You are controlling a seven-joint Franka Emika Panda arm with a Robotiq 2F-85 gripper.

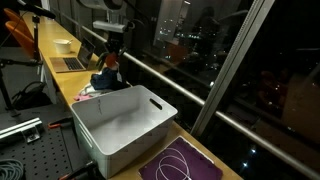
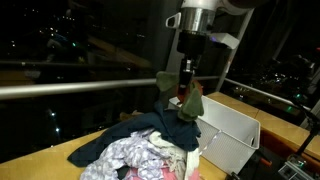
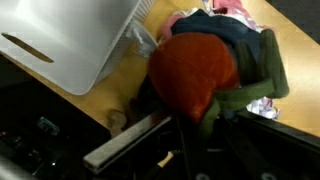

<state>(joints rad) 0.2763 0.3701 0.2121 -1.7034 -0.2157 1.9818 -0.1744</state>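
Plush toy [image 2: 186, 100], red-green, hangs straight below jaws, pinched tight at top, long axis vertical. Pile [image 2: 140, 148] directly beneath, bin [image 2: 236, 135] just beside, both on bench [image 2: 55, 158].

One white rectangular plastic bin [image 1: 135, 148]; one red and green plush toy [image 2: 189, 102]; one mixed pile of crumpled clothes [image 2: 140, 150]; one flat purple mat [image 1: 200, 168].

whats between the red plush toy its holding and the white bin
In the wrist view, a strip of bare wooden table separates the red plush toy held in the gripper from the white bin.
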